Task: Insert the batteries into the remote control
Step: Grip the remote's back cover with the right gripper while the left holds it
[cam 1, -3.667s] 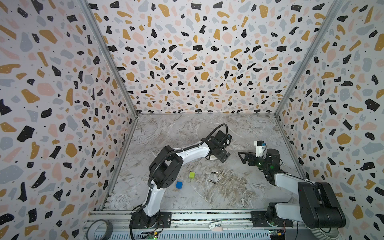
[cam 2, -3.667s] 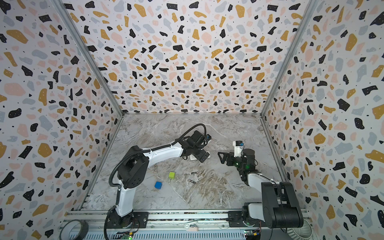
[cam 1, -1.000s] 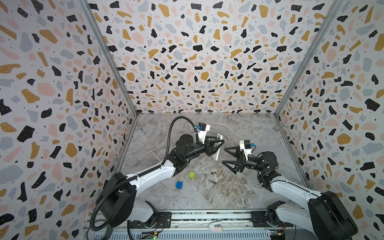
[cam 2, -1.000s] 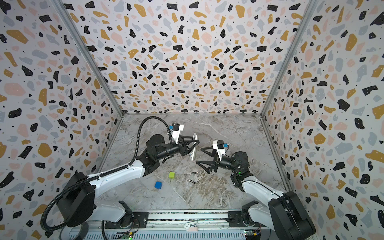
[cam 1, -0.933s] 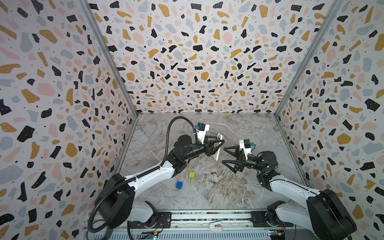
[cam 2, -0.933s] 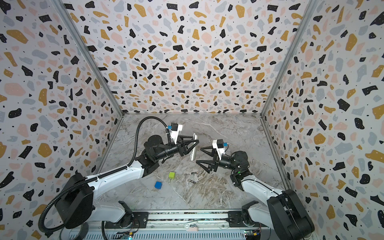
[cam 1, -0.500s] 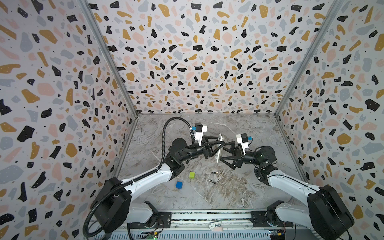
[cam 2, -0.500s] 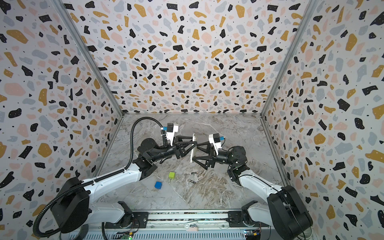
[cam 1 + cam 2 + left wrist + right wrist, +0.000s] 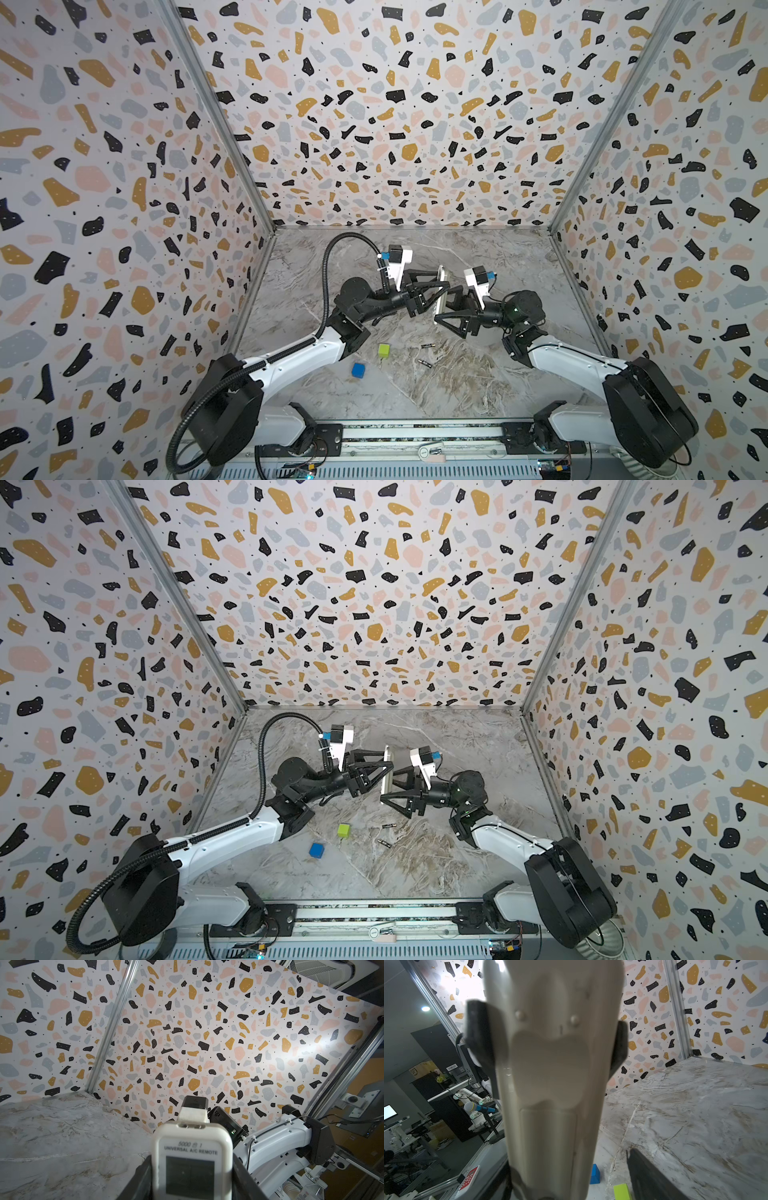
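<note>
The white remote control (image 9: 439, 296) (image 9: 386, 777) hangs on end above the table's middle, with my left gripper (image 9: 442, 279) (image 9: 388, 758) shut on its long sides. Its grey display faces the left wrist camera, as the remote (image 9: 192, 1159) fills the space between the left gripper's (image 9: 192, 1184) fingers. My right gripper (image 9: 440, 308) (image 9: 386, 786) stands open around the remote's lower part. The remote's plain back (image 9: 550, 1084) faces it, and one finger (image 9: 650, 1180) is clear of the casing. Two batteries (image 9: 427, 345) (image 9: 424, 363) lie on the marble below.
A green cube (image 9: 384, 350) (image 9: 623, 1191) and a blue cube (image 9: 358, 370) (image 9: 595, 1174) sit left of the batteries. Speckled walls close in the back and both sides. A metal rail (image 9: 415, 432) runs along the front edge.
Both grippers have come together over the middle. The left one carried the remote toward the right one, which moved left to straddle it, its jaws narrowing a little.
</note>
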Robot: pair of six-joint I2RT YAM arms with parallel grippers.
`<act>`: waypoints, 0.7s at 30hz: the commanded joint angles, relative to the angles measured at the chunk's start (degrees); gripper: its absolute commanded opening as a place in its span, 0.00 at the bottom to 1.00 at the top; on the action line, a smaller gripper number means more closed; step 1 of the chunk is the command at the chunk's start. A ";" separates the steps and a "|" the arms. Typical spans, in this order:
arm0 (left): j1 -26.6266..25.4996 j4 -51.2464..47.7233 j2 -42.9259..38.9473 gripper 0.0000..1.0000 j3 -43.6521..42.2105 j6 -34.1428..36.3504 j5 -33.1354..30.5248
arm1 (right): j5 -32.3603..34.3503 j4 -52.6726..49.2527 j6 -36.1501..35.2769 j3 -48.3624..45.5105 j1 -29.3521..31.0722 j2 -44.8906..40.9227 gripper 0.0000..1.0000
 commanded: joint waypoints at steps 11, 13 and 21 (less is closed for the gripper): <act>-0.23 6.82 0.54 0.25 -0.13 -1.28 -0.26 | -1.55 6.21 1.96 1.82 0.88 -0.12 0.64; -0.18 7.08 0.68 0.25 -0.26 -1.45 -0.37 | -1.68 6.45 1.91 1.75 0.93 -0.27 0.60; -0.25 6.14 1.15 0.26 -0.68 -0.91 -1.76 | -1.54 6.86 1.80 1.40 0.95 -0.21 0.38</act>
